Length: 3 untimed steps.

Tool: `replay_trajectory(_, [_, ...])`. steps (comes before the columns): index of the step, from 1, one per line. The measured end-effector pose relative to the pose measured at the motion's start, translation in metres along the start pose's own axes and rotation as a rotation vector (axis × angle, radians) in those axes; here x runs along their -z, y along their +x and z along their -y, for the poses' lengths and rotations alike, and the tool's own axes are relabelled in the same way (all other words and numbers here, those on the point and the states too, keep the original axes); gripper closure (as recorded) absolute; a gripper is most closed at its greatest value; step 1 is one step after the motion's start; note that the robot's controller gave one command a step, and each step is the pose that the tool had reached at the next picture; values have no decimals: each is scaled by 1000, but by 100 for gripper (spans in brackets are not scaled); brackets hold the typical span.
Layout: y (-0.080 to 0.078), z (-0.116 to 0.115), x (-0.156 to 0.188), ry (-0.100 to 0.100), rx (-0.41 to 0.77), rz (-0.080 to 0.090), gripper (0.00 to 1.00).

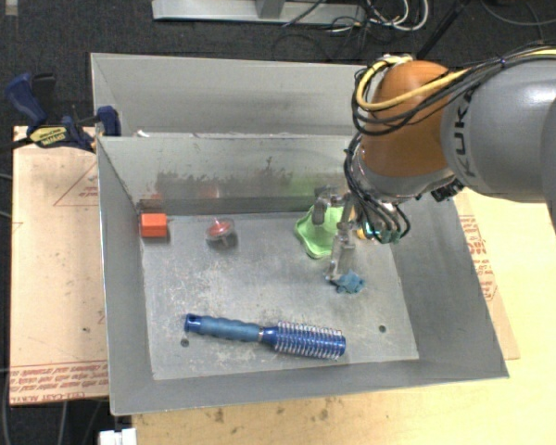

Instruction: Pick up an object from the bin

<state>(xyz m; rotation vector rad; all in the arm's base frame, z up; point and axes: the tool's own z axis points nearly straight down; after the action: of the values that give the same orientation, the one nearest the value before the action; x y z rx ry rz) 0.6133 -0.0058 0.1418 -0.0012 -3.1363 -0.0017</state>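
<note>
Nearest the camera a blue hairbrush is noted, lying flat at 6 o'clock on the floor of the grey metal bin. Its long axis runs almost 9-to-3, slightly tilted, with the handle toward 9 o'clock and the ribbed bristle head toward 4 o'clock. It lies well apart from the gripper.

Gripper: recorded at about 2 o'clock of the floor, lowered close to it, hanging below the orange wrist cover. Whether it is open or closed cannot be told, nor what, if anything, it has hold of.

Small blue piece: seen on the floor just beside the gripper tip, at its 5 o'clock. Whether the two touch cannot be told. The piece is too small for a long axis or heading to be given.

Green translucent thing: lies at 10 o'clock of the gripper tip and is partly covered by the gripper body. Its outline is irregular, and no clear axis is made out.

Further off, a small red round thing is logged at 11 o'clock and an orange block at 10 o'clock near the left wall. Both are well apart from the gripper, with bare floor between.

Writing: the letters "KUK" are read on the grey arm link, running vertically beside the cover.
</note>
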Motion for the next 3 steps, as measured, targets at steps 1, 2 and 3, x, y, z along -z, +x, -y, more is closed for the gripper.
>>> replay_trajectory(1, [-16,37,-40,3,66,32,0])
replay_trajectory(2, [-25,41,-46,4,294,33,0])
replay_trajectory(3, [-43,40,-52,7,360,42,0])
